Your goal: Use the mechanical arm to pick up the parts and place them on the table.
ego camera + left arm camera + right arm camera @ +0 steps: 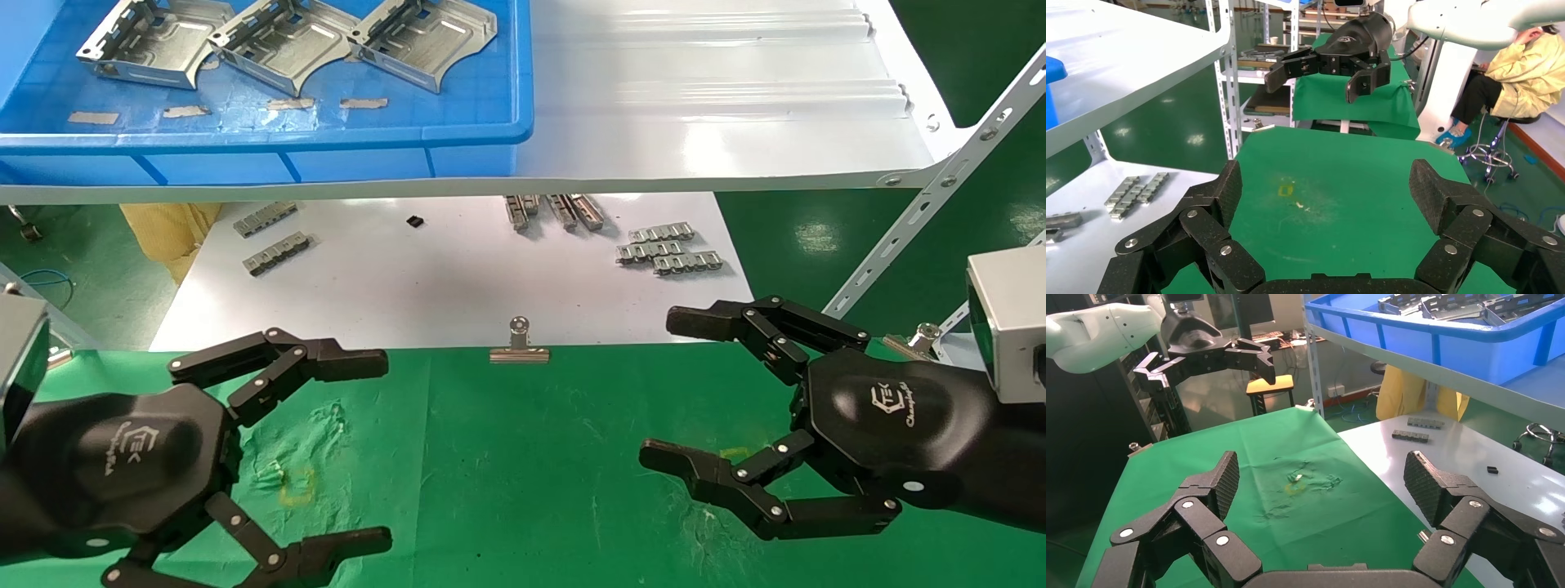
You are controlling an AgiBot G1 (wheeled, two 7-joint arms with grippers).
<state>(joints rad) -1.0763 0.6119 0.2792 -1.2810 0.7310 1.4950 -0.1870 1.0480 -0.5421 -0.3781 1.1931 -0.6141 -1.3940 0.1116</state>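
Three shiny silver parts point(155, 41) point(282, 45) point(425, 41) lie side by side in a blue tray point(270, 139) on the upper shelf; the right wrist view shows them point(1444, 303) over the tray's rim. Both mechanical arms hover low over the green table point(523, 457), facing each other. My left gripper point(384, 451) is open and empty at the near left, above a wrinkled patch with a yellow mark point(296, 483). My right gripper point(658, 388) is open and empty at the right. Each wrist view shows green cloth between its own fingers point(1324, 190) point(1321, 484).
A silver binder clip point(519, 343) sits at the green cloth's far edge. Beyond it a white sheet point(449, 278) carries small grey notched strips point(670, 249) point(274, 237). The glossy white shelf point(719, 106) overhangs, with a perforated brace point(932, 204) at right. A seated person point(1523, 67) is nearby.
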